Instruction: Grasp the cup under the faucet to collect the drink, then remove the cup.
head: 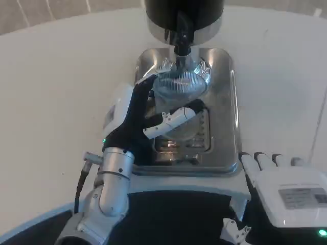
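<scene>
The left hand [140,120] holds the cup [179,87] under the faucet [182,43]; the right hand [286,186] rests, fingers extended. A loose grip could tip it, spilling drink onto the tray [225,102].

The space directly beneath the faucet [182,41] was taken up by the cup [180,84], so no passage was left from above; the dark dispenser body [184,13] closed off the far side. The cup's left and near sides were blocked by the left hand [140,120], whose fingers [171,120] were wrapped around it over the metal drip tray [225,102]. Open tray surface was left to the right of the cup. Wide bare table [61,87] was left on the left, and more on the far right. The near right corner was occupied by the right hand [286,186], laid flat just beside the tray's corner.
</scene>
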